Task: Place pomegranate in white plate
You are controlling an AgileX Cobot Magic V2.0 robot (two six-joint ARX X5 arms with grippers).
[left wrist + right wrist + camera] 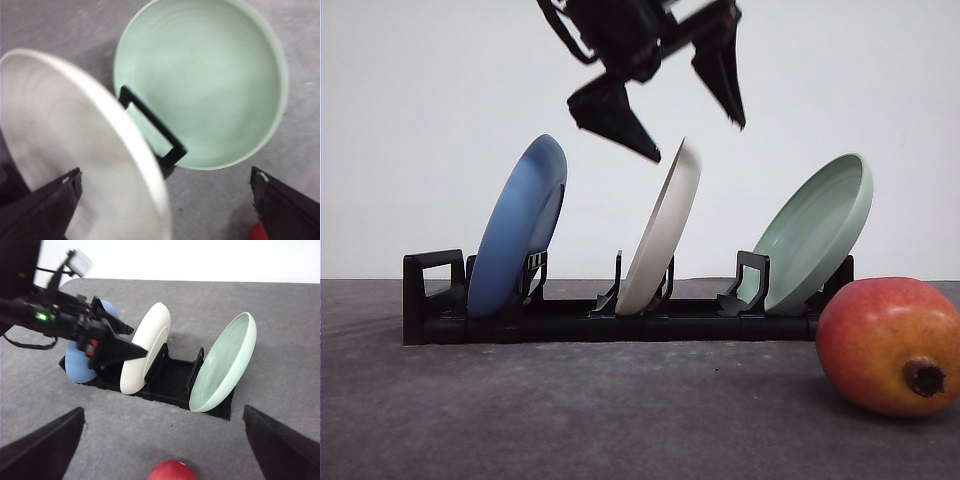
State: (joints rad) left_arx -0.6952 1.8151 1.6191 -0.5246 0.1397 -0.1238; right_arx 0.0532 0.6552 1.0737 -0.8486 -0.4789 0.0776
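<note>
I can read no text, label, brand, number or sign anywhere here, neither on the plates, the rack, nor my own claws.

You have a dark grey table under everything. Directly on it sits a black rack, set well back toward the white wall, and the pomegranate, which lies on its side near the rack's right end, closer to you, its dark stub facing forward. The rack holds three plates on edge.
</note>
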